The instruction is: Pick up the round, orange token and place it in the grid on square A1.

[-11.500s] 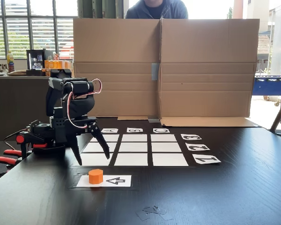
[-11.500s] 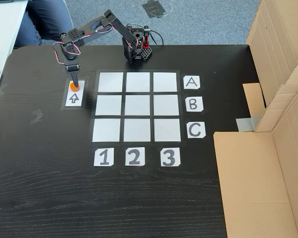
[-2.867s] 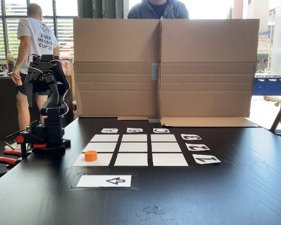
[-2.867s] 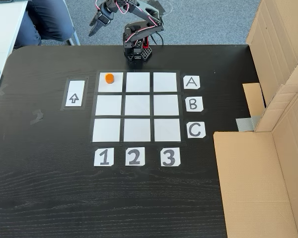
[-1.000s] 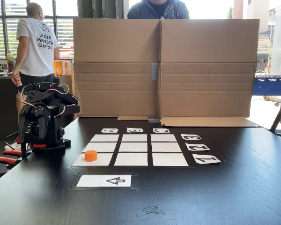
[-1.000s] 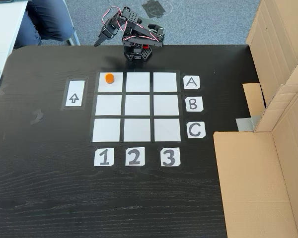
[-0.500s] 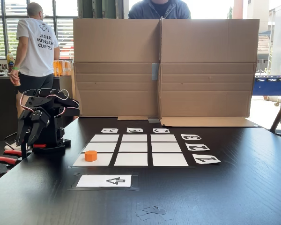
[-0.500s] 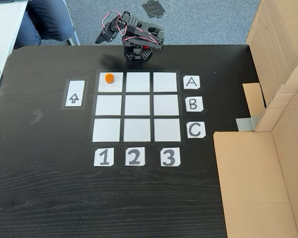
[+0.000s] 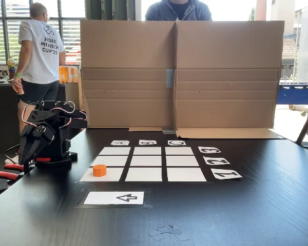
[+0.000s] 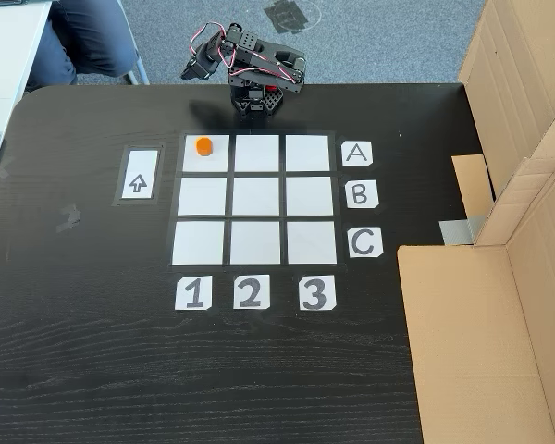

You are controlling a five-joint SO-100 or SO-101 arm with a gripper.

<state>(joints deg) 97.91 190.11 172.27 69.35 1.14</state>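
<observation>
I'm getting bright daylight pouring in from the windows (image 9: 36, 28) at 10 o'clock, blowing out the sky at 12. The black table (image 10: 92, 370) is catching soft sheen, shadows are staying faint, and both fixed views are looking sharp.

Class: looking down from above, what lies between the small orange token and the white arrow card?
In the top-down fixed view, the white edge of its grid cell, the grid's dark border and some dark tabletop separate the short orange cylinder token from the white arrow card.

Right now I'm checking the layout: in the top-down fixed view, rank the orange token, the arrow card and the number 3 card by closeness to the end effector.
From the end effector:
1. Token, in the grid's top-left cell.
2. Arrow card, left of the grid.
3. Number 3 card, below the grid, on the right.
</observation>
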